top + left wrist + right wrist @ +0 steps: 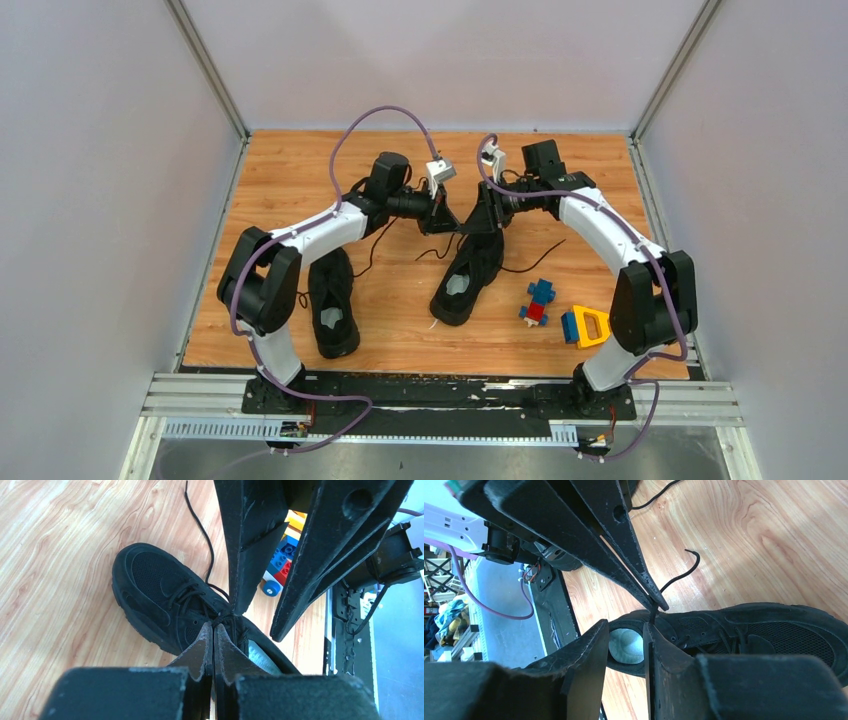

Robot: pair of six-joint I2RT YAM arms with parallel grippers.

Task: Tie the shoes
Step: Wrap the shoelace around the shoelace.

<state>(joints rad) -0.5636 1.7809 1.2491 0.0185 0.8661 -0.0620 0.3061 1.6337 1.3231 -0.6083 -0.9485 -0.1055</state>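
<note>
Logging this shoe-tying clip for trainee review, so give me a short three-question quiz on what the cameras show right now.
1. True or false: the left gripper is shut on a black lace.
2. Both grippers meet above: A, bare wood; B, the black sneaker beside the toy blocks; C, a yellow block.
3. Are the right gripper's jaws apart or together?
Key: 1 true; 2 B; 3 apart.
</note>
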